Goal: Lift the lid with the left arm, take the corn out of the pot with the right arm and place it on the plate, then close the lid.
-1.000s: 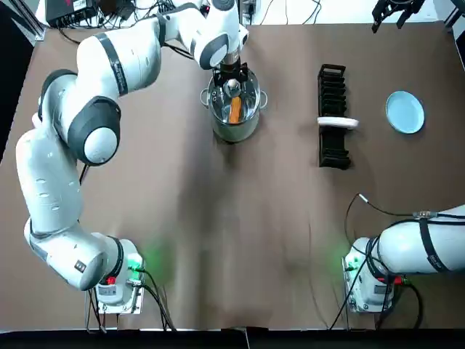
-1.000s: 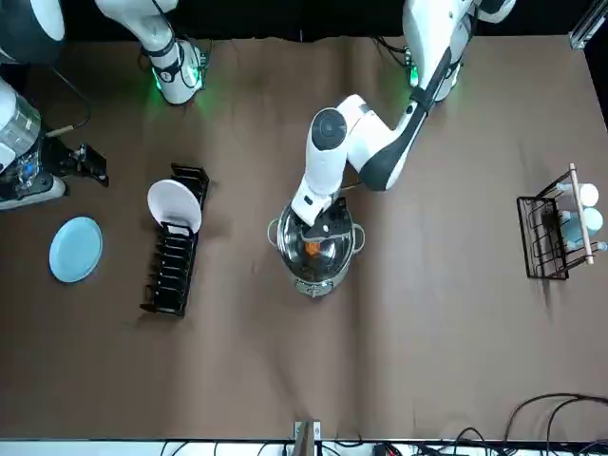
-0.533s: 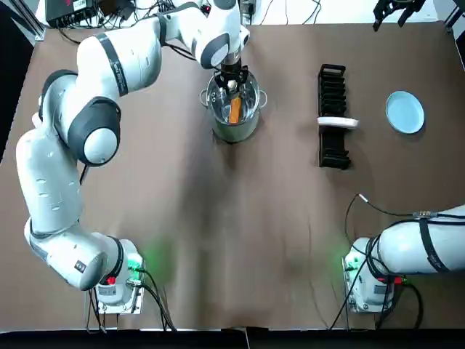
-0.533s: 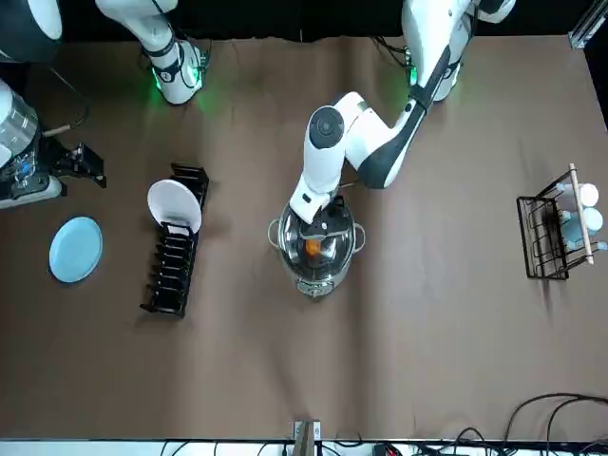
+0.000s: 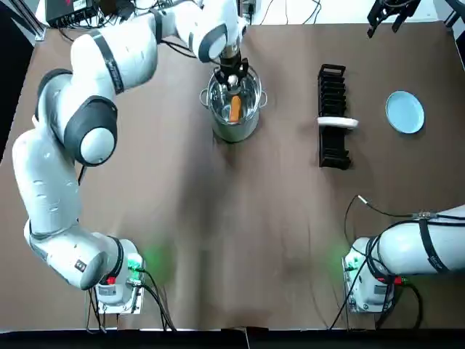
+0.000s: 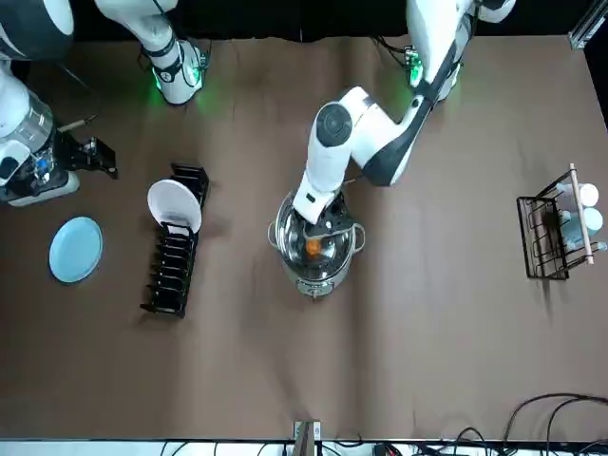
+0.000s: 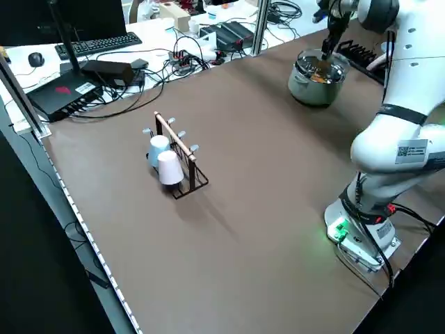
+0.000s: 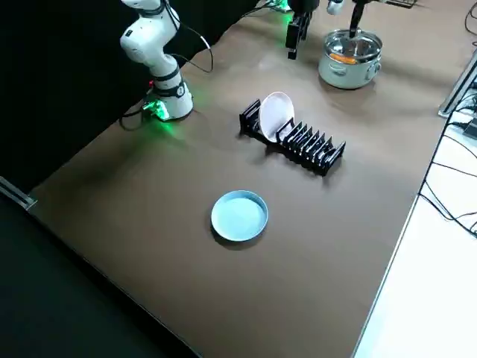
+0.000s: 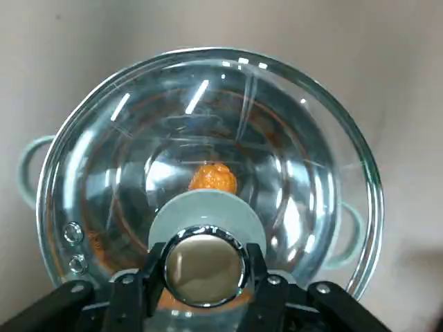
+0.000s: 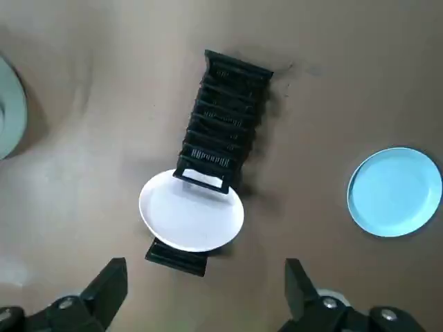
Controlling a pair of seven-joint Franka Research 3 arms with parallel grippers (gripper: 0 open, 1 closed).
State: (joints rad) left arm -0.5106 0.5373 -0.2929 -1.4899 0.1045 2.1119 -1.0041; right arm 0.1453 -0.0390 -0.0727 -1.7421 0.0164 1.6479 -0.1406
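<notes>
Across the brown table (image 5: 218,233) the left gripper (image 9: 205,263) reaches, pinching the lid (image 9: 208,131).

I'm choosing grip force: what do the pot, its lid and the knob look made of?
The pot looks like stainless steel with a shiny finish, given its silvery reflective wall. The lid is apparently clear glass, since the orange corn shows through it under streaked glints. The knob looks like polished metal by its mirror-like sheen, though chromed plastic is possible.
</notes>
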